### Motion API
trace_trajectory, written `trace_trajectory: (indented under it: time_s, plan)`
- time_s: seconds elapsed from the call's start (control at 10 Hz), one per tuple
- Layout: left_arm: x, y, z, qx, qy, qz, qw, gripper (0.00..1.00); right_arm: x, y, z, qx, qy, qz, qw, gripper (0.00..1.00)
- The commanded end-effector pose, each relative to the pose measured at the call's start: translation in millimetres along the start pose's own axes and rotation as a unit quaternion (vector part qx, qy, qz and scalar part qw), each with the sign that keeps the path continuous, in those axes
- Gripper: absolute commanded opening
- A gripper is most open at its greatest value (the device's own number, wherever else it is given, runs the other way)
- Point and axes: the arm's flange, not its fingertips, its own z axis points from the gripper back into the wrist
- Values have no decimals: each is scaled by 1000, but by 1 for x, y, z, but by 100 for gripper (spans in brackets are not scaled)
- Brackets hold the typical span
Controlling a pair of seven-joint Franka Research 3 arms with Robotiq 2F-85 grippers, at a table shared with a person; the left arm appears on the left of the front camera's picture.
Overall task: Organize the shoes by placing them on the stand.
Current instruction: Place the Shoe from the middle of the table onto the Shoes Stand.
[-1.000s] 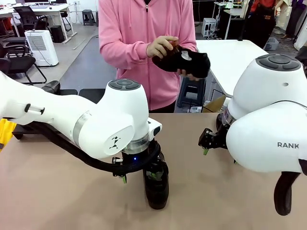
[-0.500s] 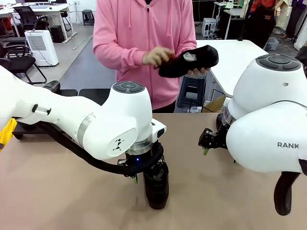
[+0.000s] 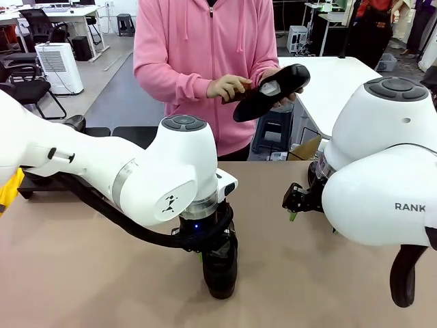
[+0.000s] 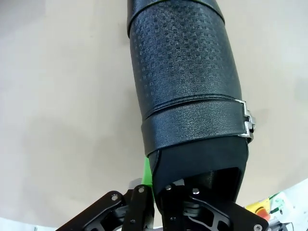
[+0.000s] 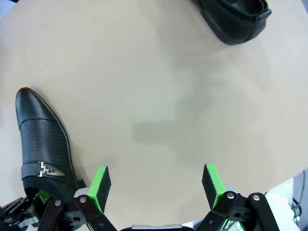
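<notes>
I had the tan table (image 3: 82,273) under both arms, and across it the person (image 3: 198,48) held one black shoe (image 3: 273,90) up at chest height. My left gripper (image 4: 153,180) was clamped on the buckled shoe (image 4: 185,72) at its heel end, down on the table. My right gripper (image 5: 156,185) hung spread wide over bare tabletop.

The front camera sits at the near edge of the worktop (image 3: 82,273), facing across toward the person (image 3: 205,55). The left wrist camera hangs close over a buckled shoe (image 4: 185,72); the right wrist one, higher, shares that shoe.
</notes>
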Motion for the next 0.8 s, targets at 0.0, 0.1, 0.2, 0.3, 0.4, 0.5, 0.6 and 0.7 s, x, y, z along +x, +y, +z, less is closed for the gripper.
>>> trace_trajectory:
  time_s: [0.0, 0.1, 0.2, 0.3, 0.4, 0.5, 0.6, 0.7]
  plan:
    - [3, 1, -1, -13, 18, -2, 1000, 0, 0, 1, 1, 3, -1, 7, 1000, 100]
    - [-4, 5, 18, -32, 4, -30, 999, 0, 0, 1, 1, 3, -1, 7, 1000, 100]
    - [-14, 16, 49, -49, -13, -65, 997, 0, 0, 1, 1, 3, -1, 7, 1000, 100]
    - [-25, 31, 78, -46, -33, -94, 994, 0, 0, 1, 1, 3, -1, 7, 1000, 100]
    - [-29, 55, 104, -32, -72, -90, 993, 0, 0, 1, 1, 3, -1, 7, 1000, 100]
    - [-21, 84, 120, -14, -108, -56, 993, 0, 0, 1, 1, 3, -1, 7, 1000, 100]
    - [-12, 111, 134, -4, -131, -37, 991, 0, 0, 1, 1, 3, -1, 7, 1000, 100]
    - [-1, 136, 145, 14, -145, -36, 989, 0, 0, 1, 1, 3, -1, 7, 1000, 100]
